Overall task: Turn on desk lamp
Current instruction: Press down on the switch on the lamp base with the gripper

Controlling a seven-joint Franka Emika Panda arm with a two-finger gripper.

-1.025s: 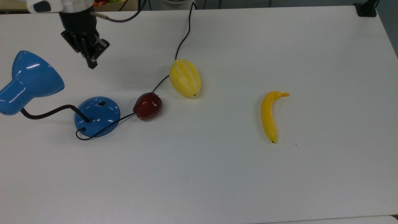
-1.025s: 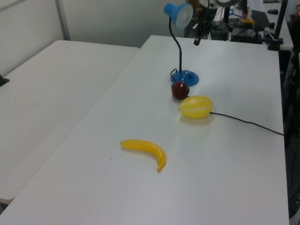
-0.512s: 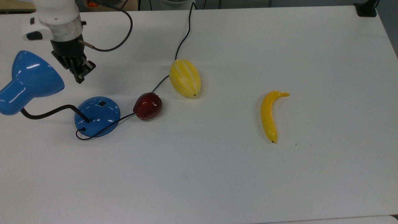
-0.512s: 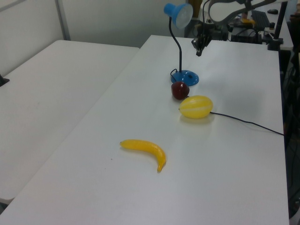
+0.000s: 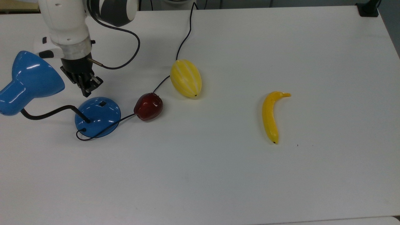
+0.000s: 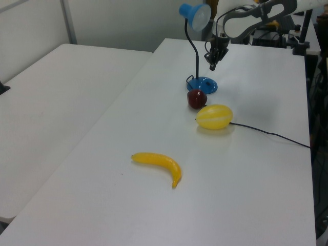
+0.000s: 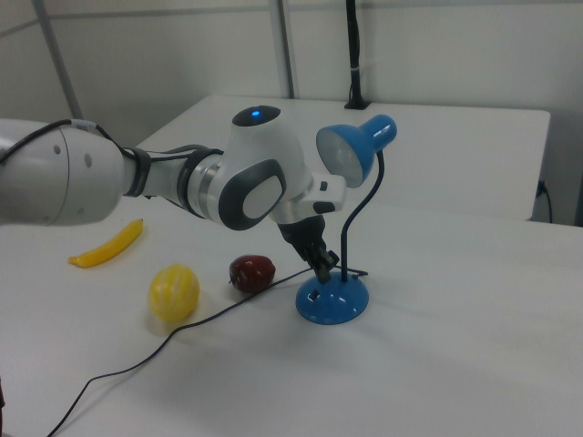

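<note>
Lowered end effector (image 5: 86, 91), fingers together, empty, above desk lamp (image 5: 97, 116) base.

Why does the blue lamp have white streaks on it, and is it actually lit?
In the top view, the white streaks on the desk lamp shade and base are glare from room lights on its glossy surface. In the right view, the shade's opening looks pale, not glowing, and no pool of light falls on the table. The gripper casts a soft shadow in the top view.
</note>
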